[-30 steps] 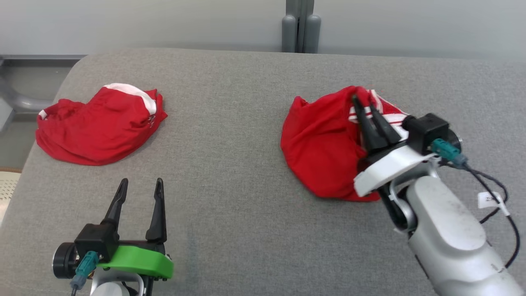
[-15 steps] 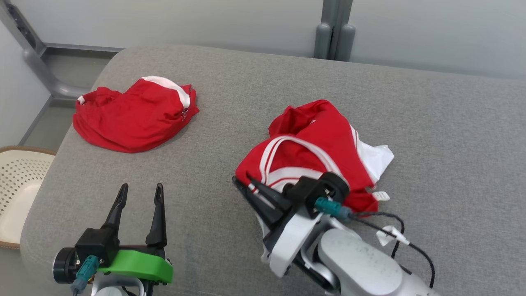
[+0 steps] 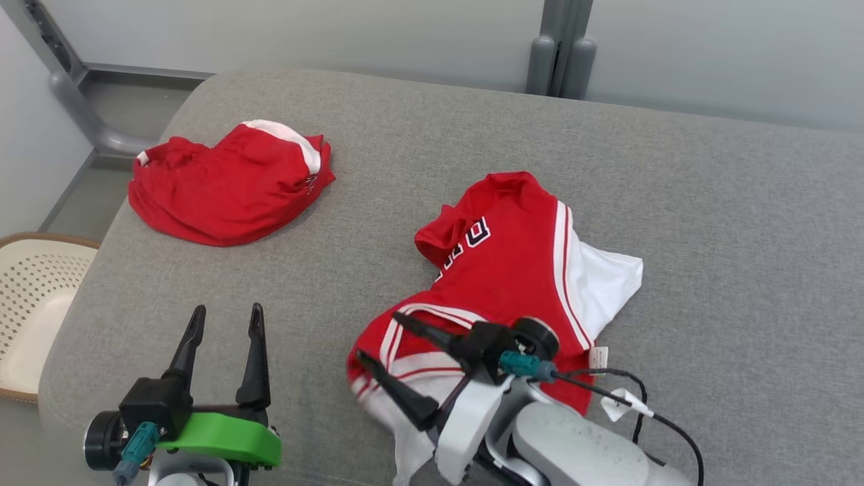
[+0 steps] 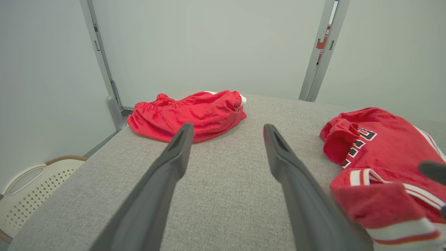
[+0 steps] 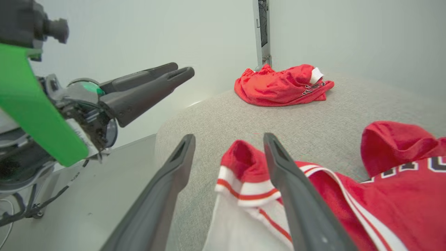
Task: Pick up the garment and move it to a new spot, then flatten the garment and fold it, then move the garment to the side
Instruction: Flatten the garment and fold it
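Observation:
A red jersey (image 3: 520, 263) with white stripes and lettering lies partly spread on the grey padded table (image 3: 709, 202). Its striped near end reaches the table's front edge. My right gripper (image 3: 379, 335) is open over that near end. In the right wrist view the striped hem (image 5: 244, 174) lies between the spread fingers (image 5: 299, 205), not pinched. My left gripper (image 3: 227, 310) stands open over bare table at the lower left, apart from the jersey (image 4: 379, 146). In the left wrist view nothing sits between the left gripper's (image 4: 227, 127) fingers.
A second red garment with a white band (image 3: 229, 182) lies bunched at the table's far left (image 4: 188, 113) (image 5: 282, 85). A cream perforated basket (image 3: 34, 304) stands on the floor beyond the left edge. A grey post (image 3: 560, 47) rises behind the table.
The head camera has turned. My right gripper dragged the jersey toward the near edge and leftward, then opened. The jersey went from a bunched heap to partly spread, lettering now showing. The left gripper shifted slightly over the table.

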